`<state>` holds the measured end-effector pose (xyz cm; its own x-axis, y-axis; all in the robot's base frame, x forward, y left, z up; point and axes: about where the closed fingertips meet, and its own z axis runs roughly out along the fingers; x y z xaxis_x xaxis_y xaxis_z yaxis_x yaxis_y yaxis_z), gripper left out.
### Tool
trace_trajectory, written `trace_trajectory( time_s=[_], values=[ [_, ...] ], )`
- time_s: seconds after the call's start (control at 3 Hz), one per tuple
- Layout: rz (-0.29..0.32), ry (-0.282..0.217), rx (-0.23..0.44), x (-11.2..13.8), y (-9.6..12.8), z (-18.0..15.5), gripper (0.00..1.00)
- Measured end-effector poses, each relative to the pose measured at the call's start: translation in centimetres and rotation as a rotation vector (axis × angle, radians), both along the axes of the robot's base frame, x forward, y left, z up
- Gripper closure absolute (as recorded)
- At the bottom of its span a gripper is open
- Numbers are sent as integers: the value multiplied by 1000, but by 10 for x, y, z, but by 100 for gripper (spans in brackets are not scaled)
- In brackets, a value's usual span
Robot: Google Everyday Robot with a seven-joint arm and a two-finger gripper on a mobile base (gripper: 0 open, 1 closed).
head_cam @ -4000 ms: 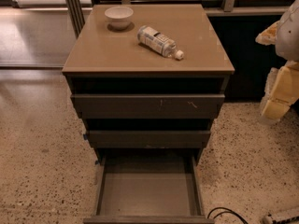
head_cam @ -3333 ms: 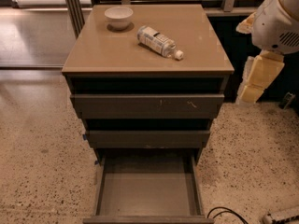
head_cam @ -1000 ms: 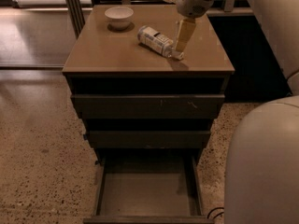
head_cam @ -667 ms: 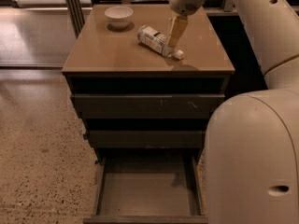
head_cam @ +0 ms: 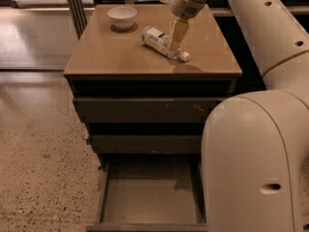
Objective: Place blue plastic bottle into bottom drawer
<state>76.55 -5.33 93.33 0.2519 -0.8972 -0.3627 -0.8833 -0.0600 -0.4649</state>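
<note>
Camera view has my pincer (head_cam: 174, 45) hanging over the blue plastic bottle (head_cam: 155, 36), which lies on its side on the tabletop (head_cam: 111, 54). The pincer is fully open, but I cannot tell whether it touches the bottle. My arm (head_cam: 251, 153) hides the right side of the open bottom drawer (head_cam: 145, 199).

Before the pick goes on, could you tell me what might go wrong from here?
The blue plastic bottle lies on its side on the cabinet top, so the gripper, low over its cap end, could nudge it rolling towards the edge. A hold that near the cap might let the bottle tip and slip.
</note>
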Motion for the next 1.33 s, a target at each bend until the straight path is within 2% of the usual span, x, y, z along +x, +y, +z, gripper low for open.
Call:
trace_trajectory(
  time_s=[0.67, 1.0, 1.33],
  values=[
    [-85, 29, -53, 50, 25, -55, 0],
    [-85, 29, -53, 50, 25, -55, 0],
    [-143, 43, -92, 57, 23, -63, 0]
  ],
)
